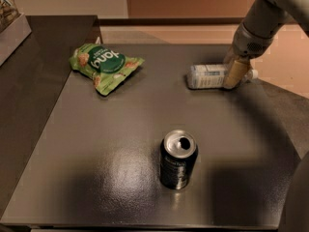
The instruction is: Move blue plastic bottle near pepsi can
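Jaws: cannot tell if apart or clamped, hidden at the bottle. Gripper (233, 71) is down at the cap end of the blue plastic bottle (205, 76), likely so the label stays clear and the arm can carry it from the narrow end. The bottle lies on its side at the table's (96, 144) far right, cap pointing right, well apart from the pepsi can (178, 159). The can stands upright near the front centre, with open space round it, so there is room to set the bottle beside it. Green snack bag (104, 64) lies flat far left, out of the path. Count: one bottle, one can, one bag, one gripper.
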